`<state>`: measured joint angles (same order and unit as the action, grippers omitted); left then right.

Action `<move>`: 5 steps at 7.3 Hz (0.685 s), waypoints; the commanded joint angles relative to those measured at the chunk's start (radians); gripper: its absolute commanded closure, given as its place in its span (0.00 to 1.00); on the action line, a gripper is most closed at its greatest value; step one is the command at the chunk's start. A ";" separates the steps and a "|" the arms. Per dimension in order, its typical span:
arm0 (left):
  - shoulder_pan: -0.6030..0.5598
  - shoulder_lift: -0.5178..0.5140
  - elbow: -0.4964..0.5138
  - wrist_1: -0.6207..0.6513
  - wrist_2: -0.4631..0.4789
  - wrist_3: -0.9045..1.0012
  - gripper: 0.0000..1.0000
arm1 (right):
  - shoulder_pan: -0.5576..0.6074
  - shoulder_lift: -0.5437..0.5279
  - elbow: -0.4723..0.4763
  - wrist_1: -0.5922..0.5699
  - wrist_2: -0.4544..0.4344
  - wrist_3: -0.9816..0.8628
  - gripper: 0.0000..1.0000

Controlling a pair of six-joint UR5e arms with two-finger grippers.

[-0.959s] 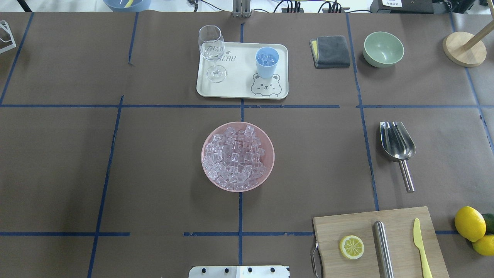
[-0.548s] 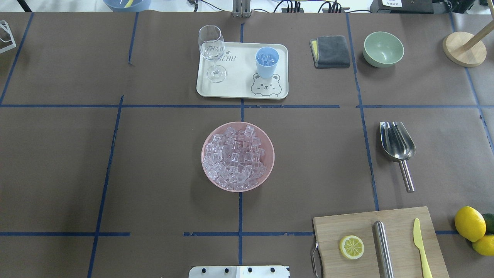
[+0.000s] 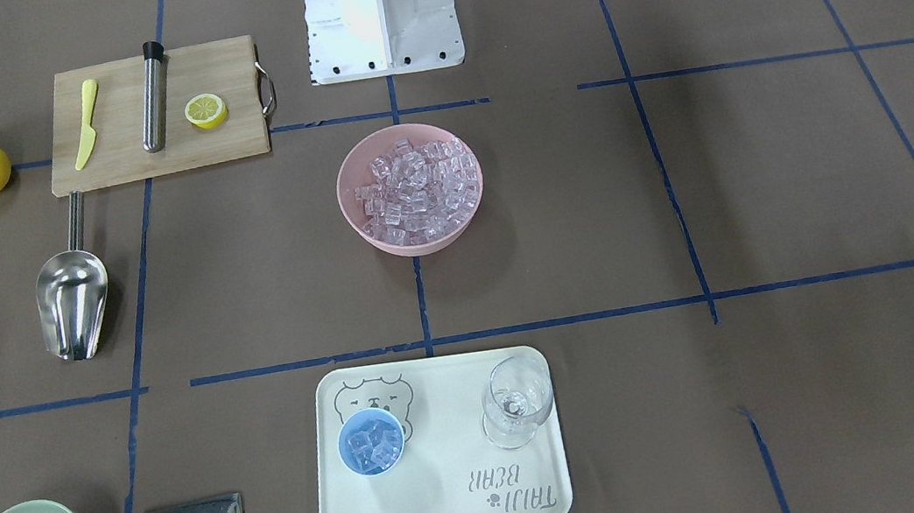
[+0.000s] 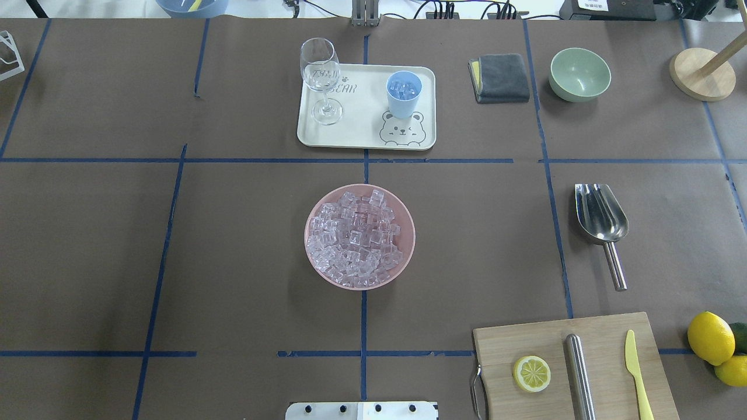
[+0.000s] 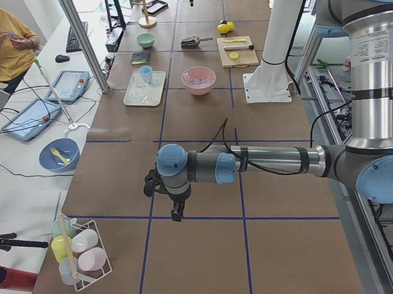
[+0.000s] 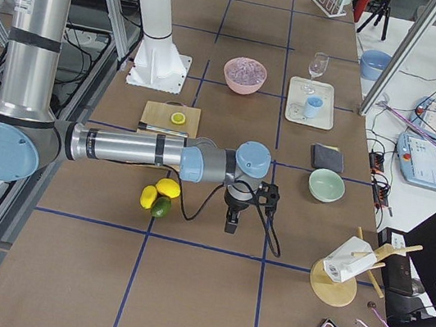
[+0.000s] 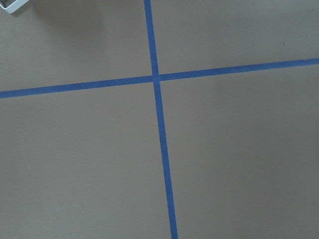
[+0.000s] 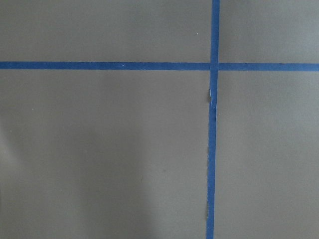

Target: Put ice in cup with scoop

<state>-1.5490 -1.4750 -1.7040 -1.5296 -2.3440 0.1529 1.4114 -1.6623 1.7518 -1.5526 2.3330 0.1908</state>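
The ice (image 4: 356, 240) fills a pink bowl (image 4: 408, 233) at the table's middle. The light-blue cup (image 4: 403, 93) stands upright on a cream tray (image 4: 356, 131) at the far side and holds a few cubes (image 3: 372, 446). The steel scoop (image 4: 601, 219) lies on the table to the right, empty, handle toward the robot. My left gripper (image 5: 177, 215) shows only in the exterior left view, far off to the left over bare table. My right gripper (image 6: 231, 224) shows in the exterior right view, near the lemons. I cannot tell whether either is open or shut.
A wine glass (image 4: 320, 79) stands on the tray beside the cup. A grey cloth (image 4: 500, 77) and a pale green bowl (image 4: 579, 74) sit at the far right. A cutting board (image 4: 572, 367) holds a lemon half, a steel cylinder and a yellow knife. Lemons (image 4: 710, 338) lie at its right.
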 commanded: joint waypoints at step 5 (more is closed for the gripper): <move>-0.033 -0.011 -0.002 0.049 -0.027 0.045 0.00 | 0.006 -0.002 0.002 0.002 -0.017 0.007 0.00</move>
<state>-1.5810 -1.4819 -1.6985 -1.4742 -2.3588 0.1958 1.4175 -1.6601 1.7536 -1.5544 2.3313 0.1962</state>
